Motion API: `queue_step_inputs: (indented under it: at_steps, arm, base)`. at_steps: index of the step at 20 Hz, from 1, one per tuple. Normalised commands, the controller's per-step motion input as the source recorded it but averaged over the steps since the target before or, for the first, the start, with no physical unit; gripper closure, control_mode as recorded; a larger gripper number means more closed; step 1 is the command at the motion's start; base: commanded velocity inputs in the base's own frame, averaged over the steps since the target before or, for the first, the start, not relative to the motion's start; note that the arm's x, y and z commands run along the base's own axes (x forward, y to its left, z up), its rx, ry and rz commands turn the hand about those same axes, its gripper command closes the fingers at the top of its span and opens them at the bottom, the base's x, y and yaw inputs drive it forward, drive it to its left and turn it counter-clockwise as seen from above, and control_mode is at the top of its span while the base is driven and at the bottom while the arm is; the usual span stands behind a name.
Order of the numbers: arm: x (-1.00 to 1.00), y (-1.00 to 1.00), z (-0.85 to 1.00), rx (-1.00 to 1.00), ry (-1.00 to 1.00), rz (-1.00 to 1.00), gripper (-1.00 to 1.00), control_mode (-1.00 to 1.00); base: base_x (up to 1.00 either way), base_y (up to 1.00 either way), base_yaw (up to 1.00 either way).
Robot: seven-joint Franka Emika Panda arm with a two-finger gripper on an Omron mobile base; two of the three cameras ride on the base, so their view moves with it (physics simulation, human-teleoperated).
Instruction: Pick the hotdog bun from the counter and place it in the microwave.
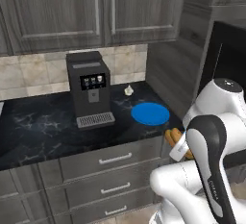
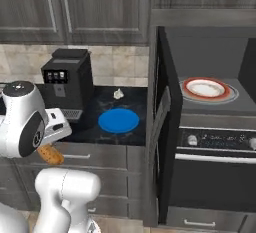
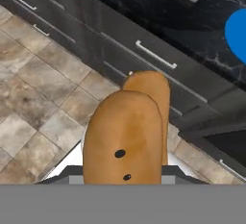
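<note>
hotdog bun [image 3: 126, 131]: 1 | blue plate [image 1: 150, 113]: 1 | coffee machine [image 1: 89, 89]: 1 | microwave [image 2: 210, 92]: 1

Coffee machine [image 1: 89, 89], blue plate [image 1: 150, 113], garlic [image 1: 129, 91]

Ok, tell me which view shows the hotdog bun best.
The hand view: the hotdog bun looms large and close there. The left base view shows an orange end beside the arm; the right base view a stub under the wrist.

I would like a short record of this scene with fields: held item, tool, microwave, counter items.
held item: hotdog bun, lifted off the counter, out over the floor
tool: tool, shut on the bun
microwave: microwave door open, red-rimmed plate inside
counter items: coffee machine, blue plate, small whitish lump
</note>
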Motion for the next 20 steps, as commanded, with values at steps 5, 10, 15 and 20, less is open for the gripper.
queue_step_inputs:
  at_steps: [5,10,15,20]
  arm:
    - [0.00,0.00,0.00,0.00,0.00,0.00,1.00,1.00]
    - [0.00,0.00,0.00,0.00,0.00,0.00,1.00,1.00]
    - [0.00,0.00,0.00,0.00,0.00,0.00,1.00,1.00]
    - [0.00,0.00,0.00,0.00,0.00,0.00,1.00,1.00]
  base:
    - [-1.00,0.00,-0.37]
    - [-1.00,0.00,-0.38]
    - [-0.42,-0.38,-0.45]
    - [0.30,-1.00,-0.45]
